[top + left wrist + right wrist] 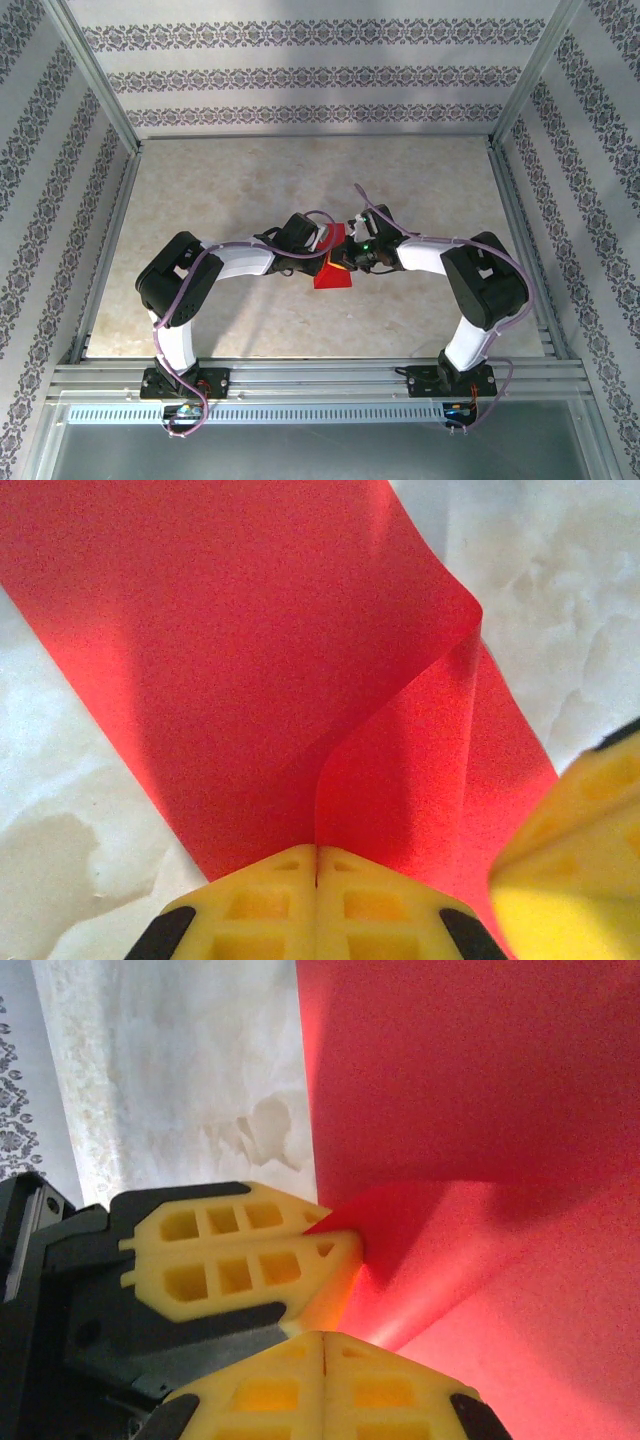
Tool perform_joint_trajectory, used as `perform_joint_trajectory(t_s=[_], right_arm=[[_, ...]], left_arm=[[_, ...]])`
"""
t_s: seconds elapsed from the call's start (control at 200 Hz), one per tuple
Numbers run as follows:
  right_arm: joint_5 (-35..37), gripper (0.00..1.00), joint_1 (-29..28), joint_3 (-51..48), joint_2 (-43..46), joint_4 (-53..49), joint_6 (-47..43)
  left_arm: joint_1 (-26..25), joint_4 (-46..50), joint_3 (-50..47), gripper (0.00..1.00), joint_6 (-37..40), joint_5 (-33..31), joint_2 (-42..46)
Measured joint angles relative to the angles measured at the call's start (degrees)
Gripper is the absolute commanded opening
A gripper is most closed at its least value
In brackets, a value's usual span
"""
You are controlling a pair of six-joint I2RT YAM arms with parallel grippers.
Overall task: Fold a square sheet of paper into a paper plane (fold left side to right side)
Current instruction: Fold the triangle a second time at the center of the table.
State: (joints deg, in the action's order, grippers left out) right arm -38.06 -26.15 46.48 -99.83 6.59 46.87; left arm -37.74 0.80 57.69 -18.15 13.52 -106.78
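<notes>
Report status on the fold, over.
Left gripper shut on the square sheet of paper. Right gripper shut but empty, right beside. Sheet bowed over, not flat.

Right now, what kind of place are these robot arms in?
Probably a robot test booth, not a home: a marble-look table fenced by metal frame rails, patterned panel walls around it, and a left arm and right arm bolted at the near edge, working on a red paper sheet.

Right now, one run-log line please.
left gripper: shut on red sheet | right gripper: shut, empty | fold: soft curl, no crease
</notes>
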Motion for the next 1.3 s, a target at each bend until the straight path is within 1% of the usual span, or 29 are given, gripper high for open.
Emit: perform_joint_trajectory(t_s=[0.585, 1.299], right_arm=[[1.55, 0.0, 0.0, 0.37, -2.89, 1.44, 1.22], [3.08, 0.0, 0.02, -1.01, -3.85, 1.46, 1.18]], left_arm=[[0.0, 0.0, 0.0, 0.0, 0.17, -0.02, 0.0], [0.0, -0.02, 0.0, 0.0, 0.2, -0.02, 0.0]])
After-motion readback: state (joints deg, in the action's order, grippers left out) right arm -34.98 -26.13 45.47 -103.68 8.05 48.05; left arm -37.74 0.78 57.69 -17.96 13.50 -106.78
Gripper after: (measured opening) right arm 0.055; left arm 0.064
